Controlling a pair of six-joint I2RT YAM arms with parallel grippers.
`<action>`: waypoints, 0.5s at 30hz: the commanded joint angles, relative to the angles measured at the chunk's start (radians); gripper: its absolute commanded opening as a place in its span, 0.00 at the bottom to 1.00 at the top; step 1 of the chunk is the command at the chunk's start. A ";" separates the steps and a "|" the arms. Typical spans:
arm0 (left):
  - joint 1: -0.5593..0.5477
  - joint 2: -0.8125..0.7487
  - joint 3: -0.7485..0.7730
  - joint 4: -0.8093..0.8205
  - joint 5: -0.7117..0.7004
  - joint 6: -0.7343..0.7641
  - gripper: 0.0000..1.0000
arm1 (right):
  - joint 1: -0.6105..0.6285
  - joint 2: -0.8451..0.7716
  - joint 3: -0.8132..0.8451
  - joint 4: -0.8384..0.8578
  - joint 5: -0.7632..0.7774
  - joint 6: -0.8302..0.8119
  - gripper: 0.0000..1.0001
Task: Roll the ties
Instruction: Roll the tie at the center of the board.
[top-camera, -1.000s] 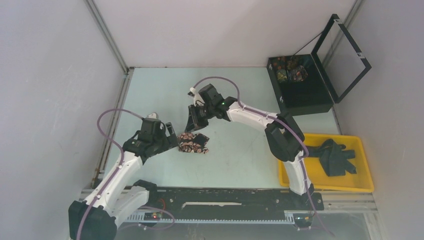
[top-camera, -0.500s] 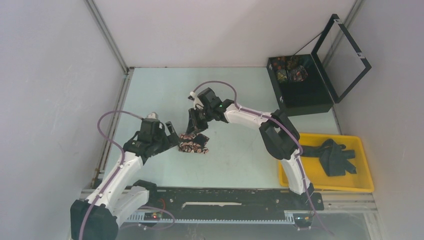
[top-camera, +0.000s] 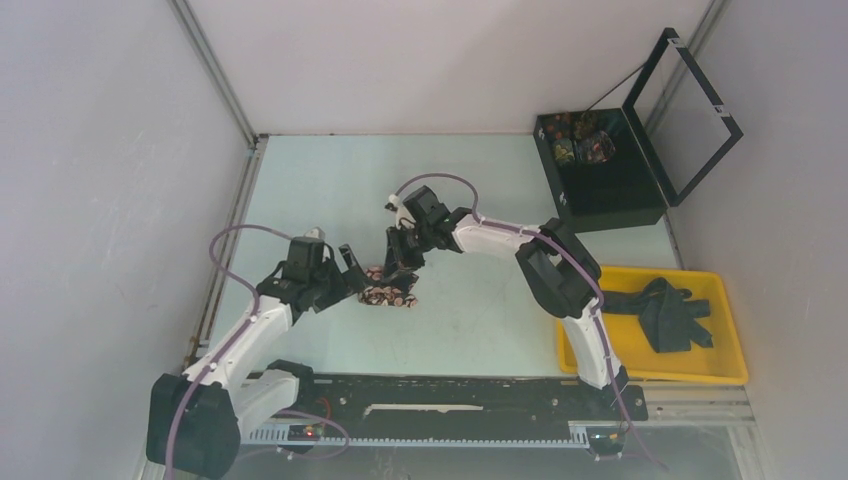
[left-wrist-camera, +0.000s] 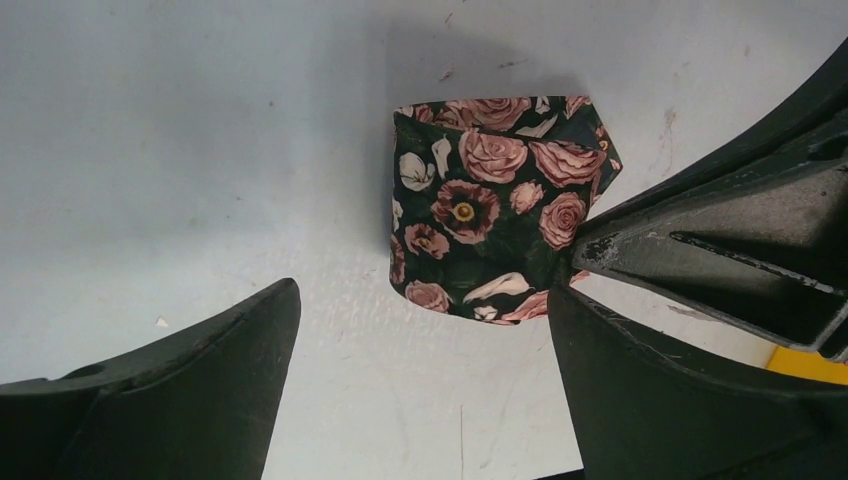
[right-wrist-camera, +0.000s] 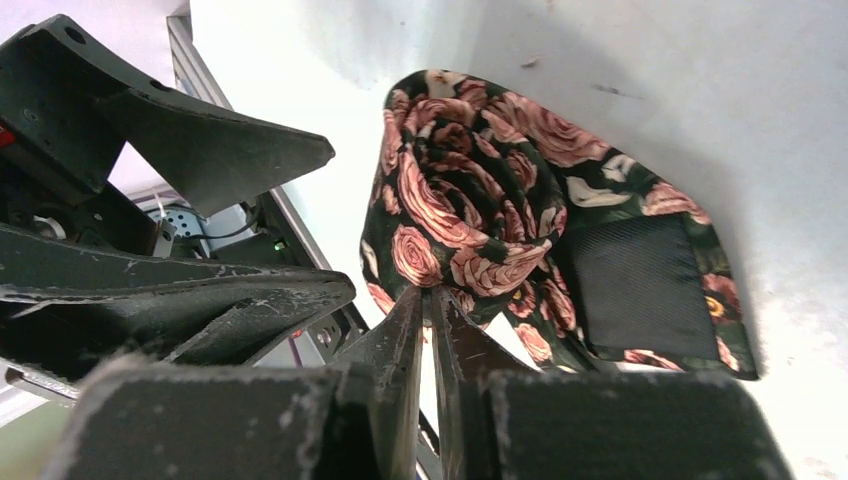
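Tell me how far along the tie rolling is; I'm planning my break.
Done: rolled ties sit in the black box. In hand: the rose-patterned tie lies rolled on the table, the right hand pinching its edge, the left hand open beside it. Left: dark ties lie unrolled in the yellow tray.

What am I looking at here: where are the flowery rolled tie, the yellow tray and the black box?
flowery tie (left-wrist-camera: 490, 205): left wrist view, middle of the roll.
yellow tray (top-camera: 680, 374): top external view, near rim.
black box (top-camera: 612, 200): top external view, near wall.
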 joint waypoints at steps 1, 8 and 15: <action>0.011 0.034 -0.013 0.091 0.056 -0.022 1.00 | -0.021 -0.007 -0.025 0.039 -0.012 -0.013 0.11; 0.012 0.109 -0.029 0.196 0.120 -0.032 1.00 | -0.040 -0.015 -0.052 0.040 -0.015 -0.023 0.11; 0.011 0.161 -0.032 0.275 0.166 -0.045 1.00 | -0.044 -0.014 -0.063 0.041 -0.015 -0.026 0.11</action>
